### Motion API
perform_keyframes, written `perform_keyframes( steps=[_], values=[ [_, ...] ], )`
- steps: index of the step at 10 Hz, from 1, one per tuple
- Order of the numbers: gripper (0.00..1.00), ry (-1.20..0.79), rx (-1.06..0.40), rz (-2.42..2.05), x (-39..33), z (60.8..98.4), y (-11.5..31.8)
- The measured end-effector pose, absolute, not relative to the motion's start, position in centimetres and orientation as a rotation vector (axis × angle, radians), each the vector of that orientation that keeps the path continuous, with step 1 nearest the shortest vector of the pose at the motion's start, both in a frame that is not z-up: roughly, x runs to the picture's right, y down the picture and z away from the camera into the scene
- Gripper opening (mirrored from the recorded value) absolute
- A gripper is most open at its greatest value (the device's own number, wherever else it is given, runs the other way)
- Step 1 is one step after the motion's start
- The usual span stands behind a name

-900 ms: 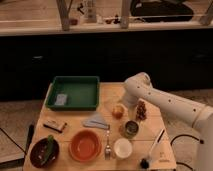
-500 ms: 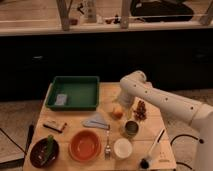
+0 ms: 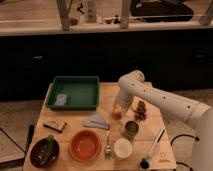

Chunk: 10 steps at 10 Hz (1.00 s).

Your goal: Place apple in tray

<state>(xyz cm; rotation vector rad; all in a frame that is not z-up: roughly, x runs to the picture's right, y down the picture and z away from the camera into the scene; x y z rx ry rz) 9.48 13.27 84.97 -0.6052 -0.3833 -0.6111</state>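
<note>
Over the last 0.9 s I see 2 real changes: the gripper (image 3: 119,106) has shifted slightly left toward the apple (image 3: 117,114), and its jaws have partly closed. At first it hung just off the fruit's right side, with the whole apple in plain sight. Now it sits directly over the apple, hiding the top, so less of the fruit shows. The arm (image 3: 131,82) has swung left with it.
</note>
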Motion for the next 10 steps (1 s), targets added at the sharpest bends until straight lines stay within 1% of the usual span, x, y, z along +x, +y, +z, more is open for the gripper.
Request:
perform_keyframes(
  steps=[3,7,10],
  values=[
    [0.0,-0.384,-0.611,-0.611,9.6,85.1,13.1],
    [0.0,-0.374,-0.605,-0.631,9.8,84.7,13.1],
    [0.0,-0.373,-0.56,-0.656,9.2,82.3,11.2]
  ],
)
